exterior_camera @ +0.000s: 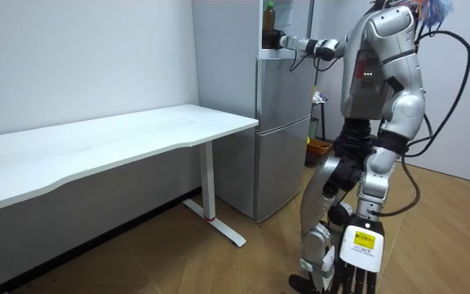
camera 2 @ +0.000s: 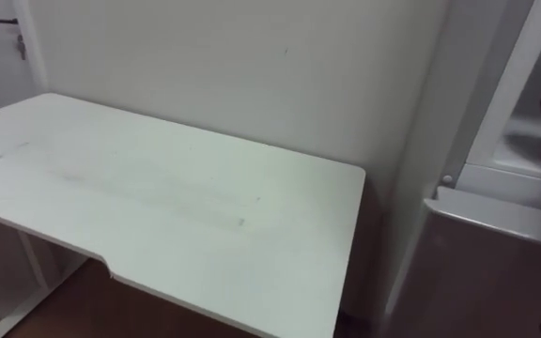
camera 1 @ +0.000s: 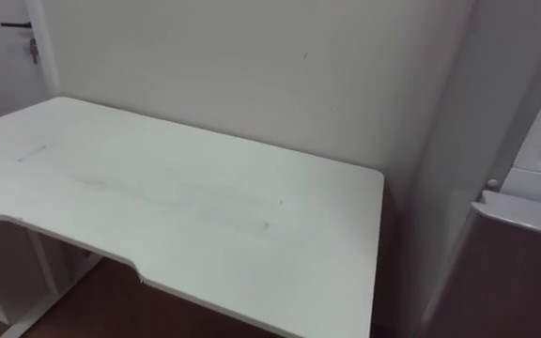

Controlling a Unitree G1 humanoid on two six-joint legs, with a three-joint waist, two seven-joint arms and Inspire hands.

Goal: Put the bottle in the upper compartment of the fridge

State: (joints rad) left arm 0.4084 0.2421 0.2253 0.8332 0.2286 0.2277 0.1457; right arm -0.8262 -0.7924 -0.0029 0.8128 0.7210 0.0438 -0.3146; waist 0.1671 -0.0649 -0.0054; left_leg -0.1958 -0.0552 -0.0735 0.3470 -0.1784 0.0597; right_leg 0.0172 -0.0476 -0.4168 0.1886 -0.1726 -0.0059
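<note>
Your right hand (exterior_camera: 276, 38) is up at the top section of the fridge (exterior_camera: 280, 122), fingers wrapped round the foot of the bottle (exterior_camera: 268, 16). The bottle stands upright in that grip, right at the front edge of the upper compartment. Your left hand (exterior_camera: 359, 249) hangs low by the leg, fingers straight, holding nothing. The robot stands before the fridge, and the white table (camera 1: 177, 207) is just beside it on the robot's left.

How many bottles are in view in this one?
1. The bottle is gripped in the robot's right hand, raised at the top of the fridge in the room view. Others may be hidden inside the fridge.
</note>
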